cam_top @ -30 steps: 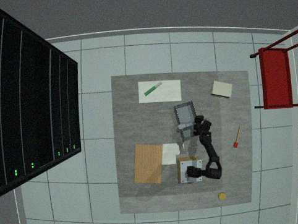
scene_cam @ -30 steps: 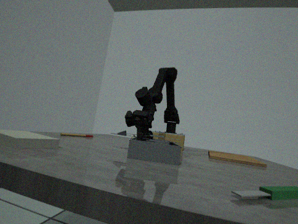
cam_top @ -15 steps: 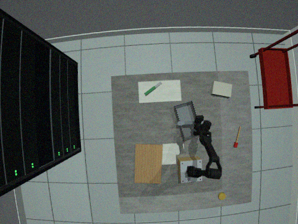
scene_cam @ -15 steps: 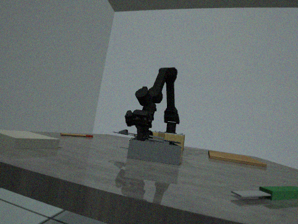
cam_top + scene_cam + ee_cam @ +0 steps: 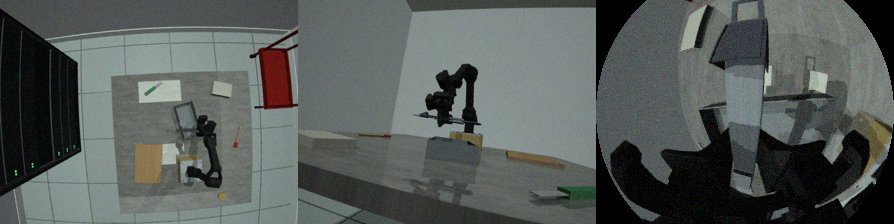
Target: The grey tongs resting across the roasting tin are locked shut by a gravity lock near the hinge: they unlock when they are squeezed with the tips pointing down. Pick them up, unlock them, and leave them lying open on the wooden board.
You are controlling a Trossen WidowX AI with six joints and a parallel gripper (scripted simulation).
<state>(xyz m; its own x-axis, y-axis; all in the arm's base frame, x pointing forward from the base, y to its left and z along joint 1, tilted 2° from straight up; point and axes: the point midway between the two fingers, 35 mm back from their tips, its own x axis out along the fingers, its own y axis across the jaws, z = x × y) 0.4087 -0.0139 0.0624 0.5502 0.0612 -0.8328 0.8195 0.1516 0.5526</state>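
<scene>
My gripper (image 5: 442,120) (image 5: 193,132) is shut on the grey tongs (image 5: 462,122) (image 5: 186,133) (image 5: 745,123) and holds them roughly level in the air. They hang a little above the near end of the grey roasting tin (image 5: 452,152) (image 5: 185,115), clear of its rim. In the wrist view the tongs run straight out from between the fingers, with their darker end far out. I cannot tell whether the arms of the tongs are spread. The wooden board (image 5: 148,163) (image 5: 534,158) lies flat on the table, to the left of the arm's base in the top view.
The arm stands on a wooden box (image 5: 188,168) (image 5: 466,137). A white sheet (image 5: 170,153) lies beside the board. Farther off are a paper with a green-handled knife (image 5: 153,88), a cream block (image 5: 222,88) (image 5: 326,139), a red-tipped pencil (image 5: 237,137) (image 5: 373,135) and a yellow disc (image 5: 221,195).
</scene>
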